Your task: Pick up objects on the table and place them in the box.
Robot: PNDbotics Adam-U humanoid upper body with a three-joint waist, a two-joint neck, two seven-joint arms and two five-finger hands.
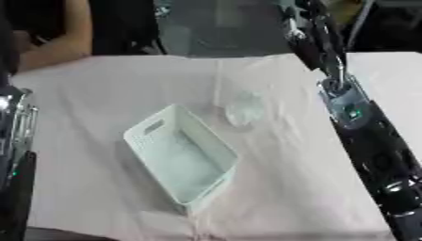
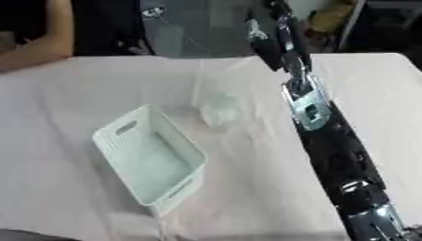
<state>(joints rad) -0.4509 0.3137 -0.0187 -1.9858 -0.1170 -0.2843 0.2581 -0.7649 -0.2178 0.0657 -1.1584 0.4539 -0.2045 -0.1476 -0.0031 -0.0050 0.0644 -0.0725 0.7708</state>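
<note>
Box (image 1: 183,157) lies long axis running near-right to far-left; hand states unclear.

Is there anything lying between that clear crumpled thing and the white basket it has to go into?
Nothing visible. The clear object lies on the pink cloth just beyond the far corner of the white basket, with only bare cloth between them. The basket's open top looks unobstructed and empty.

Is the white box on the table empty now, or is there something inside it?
Empty. The inside of the white box shows only its bare floor and walls. A clear, crumpled thing lies outside, beyond its far corner.
</note>
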